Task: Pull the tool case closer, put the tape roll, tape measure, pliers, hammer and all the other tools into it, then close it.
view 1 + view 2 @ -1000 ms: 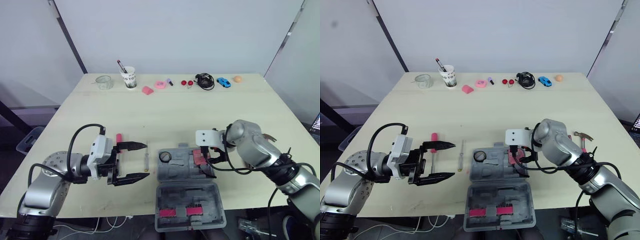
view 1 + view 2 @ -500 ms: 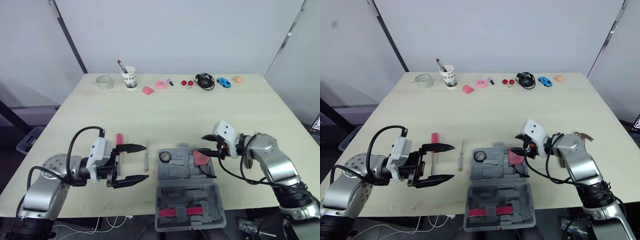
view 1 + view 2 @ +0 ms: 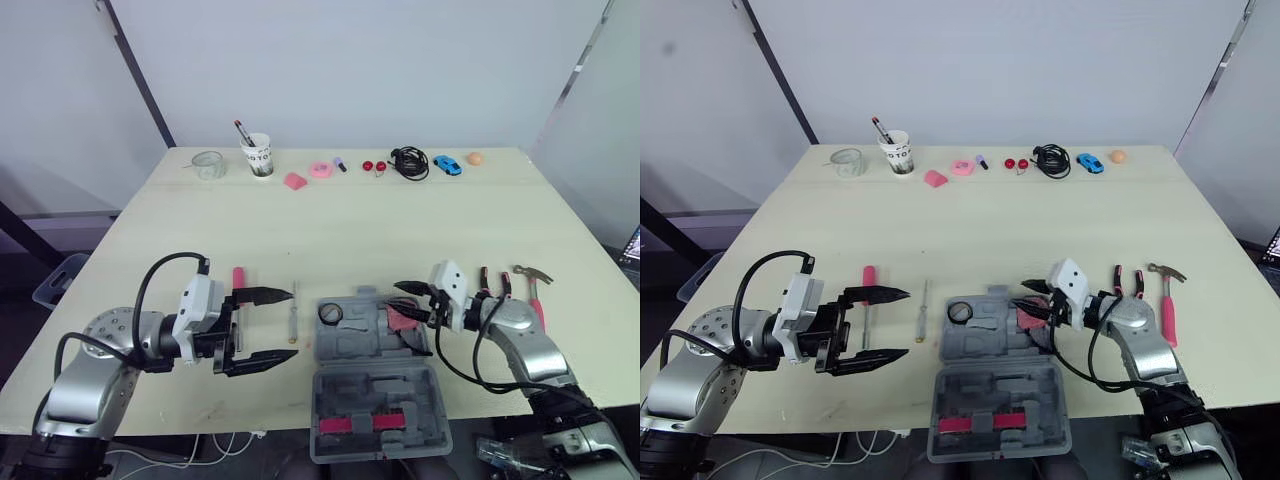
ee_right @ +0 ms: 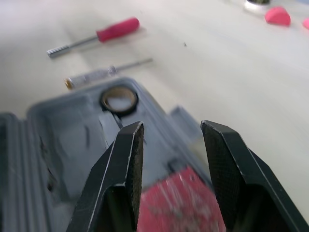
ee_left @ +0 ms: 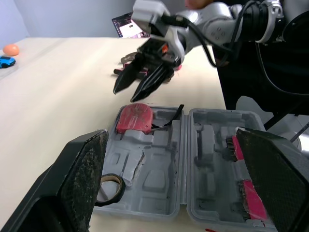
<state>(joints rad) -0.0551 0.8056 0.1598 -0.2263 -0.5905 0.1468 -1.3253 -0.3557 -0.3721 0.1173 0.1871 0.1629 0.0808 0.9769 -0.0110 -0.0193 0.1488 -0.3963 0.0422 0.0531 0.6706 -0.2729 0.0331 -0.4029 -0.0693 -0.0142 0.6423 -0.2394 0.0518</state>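
Bearing illegible print, a cup (image 3: 258, 156) stands beyond the tool case (image 3: 380, 392).

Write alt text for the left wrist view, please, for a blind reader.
An open grey plastic tool case holds a red tape measure and a black tape roll. The right pincer hovers partly open near the tape measure.

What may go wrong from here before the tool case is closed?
The black strap of the tape measure sticks out toward the hinge of the tool case; it may jam the lid.
Its near half seems to overhang the table edge; a push could tip it.
The pliers and hammer lie beside the right arm, which might sweep them off.
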